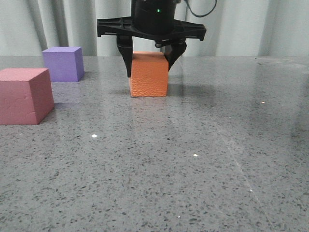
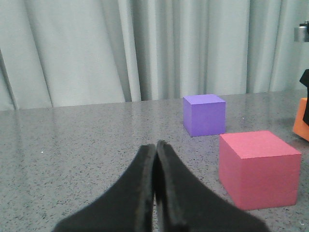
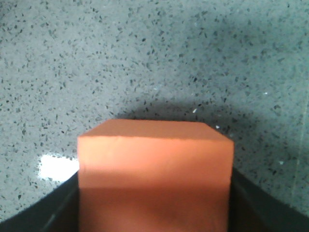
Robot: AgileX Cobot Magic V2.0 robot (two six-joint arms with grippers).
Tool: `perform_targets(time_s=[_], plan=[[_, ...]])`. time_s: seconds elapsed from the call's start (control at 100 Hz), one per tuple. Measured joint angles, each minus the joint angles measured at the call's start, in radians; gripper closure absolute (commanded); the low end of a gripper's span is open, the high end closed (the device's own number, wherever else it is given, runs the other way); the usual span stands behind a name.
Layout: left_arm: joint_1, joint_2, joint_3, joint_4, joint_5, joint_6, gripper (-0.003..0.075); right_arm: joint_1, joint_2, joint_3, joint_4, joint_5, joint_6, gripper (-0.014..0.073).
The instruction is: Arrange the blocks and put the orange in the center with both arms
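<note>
Three blocks are being seen on the table (image 1: 203, 159). One orange block (image 1: 149, 77) is being counted, one purple block (image 1: 63, 63) is being counted, and one pink block (image 1: 24, 95) is being counted. Two grippers are being seen: one right gripper (image 1: 148, 65) is being shown in the front view, and one left gripper (image 2: 155, 159) is being shown in its own wrist view.

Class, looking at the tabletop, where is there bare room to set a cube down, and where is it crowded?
Bare table spans the near foreground and everything right of the orange cube. The left is crowded: pink-red cube and purple cube sit close together.
</note>
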Motion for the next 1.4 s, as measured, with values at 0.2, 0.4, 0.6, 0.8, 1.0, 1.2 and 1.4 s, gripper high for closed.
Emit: perform_targets(time_s=[0.2, 0.4, 0.6, 0.8, 1.0, 1.2, 1.4], plan=[[0.000, 0.000, 0.000, 0.000, 0.000, 0.000, 0.0739, 0.000, 0.000, 0.000, 0.005, 0.000, 0.000, -0.0017], [0.000, 0.000, 0.000, 0.000, 0.000, 0.000, 0.0739, 0.000, 0.000, -0.007, 0.008, 0.002, 0.002, -0.0017], [0.000, 0.000, 0.000, 0.000, 0.000, 0.000, 0.0739, 0.000, 0.000, -0.083, -0.014, 0.057, 0.002, -0.0017], [0.000, 0.000, 0.000, 0.000, 0.000, 0.000, 0.0739, 0.000, 0.000, -0.232, -0.084, 0.147, -0.044, -0.0017], [0.000, 0.000, 0.000, 0.000, 0.000, 0.000, 0.0739, 0.000, -0.022, -0.332, -0.100, 0.180, -0.225, -0.0017], [0.000, 0.000, 0.000, 0.000, 0.000, 0.000, 0.0739, -0.032, -0.106, -0.334, -0.100, 0.186, -0.317, -0.0017], [0.000, 0.000, 0.000, 0.000, 0.000, 0.000, 0.0739, -0.109, -0.202, -0.245, -0.102, 0.199, -0.364, -0.0017]])
